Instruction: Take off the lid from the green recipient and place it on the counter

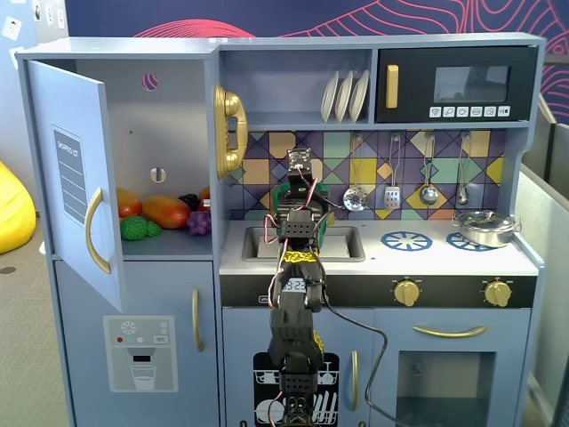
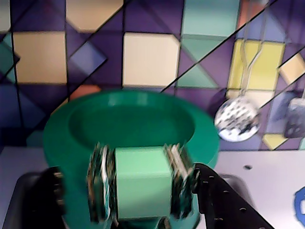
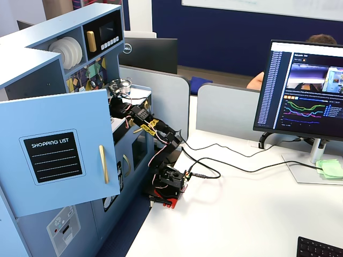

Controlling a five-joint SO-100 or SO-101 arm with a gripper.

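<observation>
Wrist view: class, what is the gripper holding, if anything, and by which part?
The gripper holds the dark-green lid by its raised centre knob, one finger on each side.

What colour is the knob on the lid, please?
Light green, paler than the dark-green lid; clearest in the wrist view.

A grey-blue toy kitchen (image 1: 373,356) stood against a dark blue wall (image 1: 373,16) printed with pink and yellow wavy lines. Its backsplash (image 1: 276,156) was tiled in purple, yellow and teal shapes. The fridge door (image 3: 59,152), marked "SHOPPING LIST", hung open. A yellow beanbag (image 1: 13,209) sat on the grey carpet (image 1: 27,356) at the left in a fixed view. In another fixed view, a white desk (image 3: 241,219) carried a lit monitor (image 3: 305,91), with grey partitions (image 3: 228,110) behind. The lighting was bright and even.
</observation>
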